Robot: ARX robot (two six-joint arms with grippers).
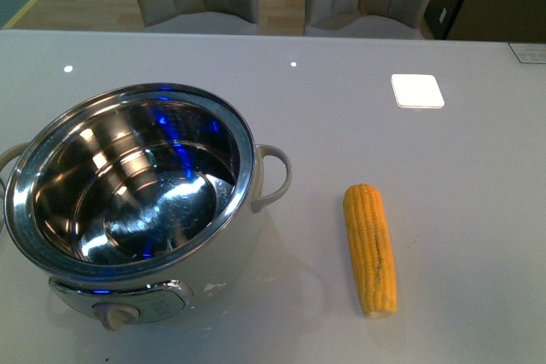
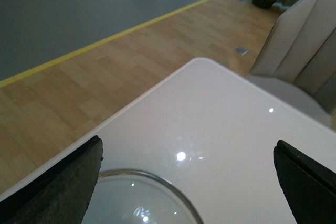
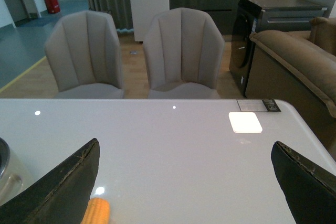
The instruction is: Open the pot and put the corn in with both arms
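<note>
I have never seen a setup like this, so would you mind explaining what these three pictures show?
This is a two-armed robot at a white table. The front picture comes from a camera on its body: an open, empty pot stands there, a corn cob lying apart to its right. The other two come from cameras on each wrist, looking out between black fingers. The left claw is open above a round glass disc, probably the lid, on the table. The right claw is open too, high above the table. Nothing is held.
</note>
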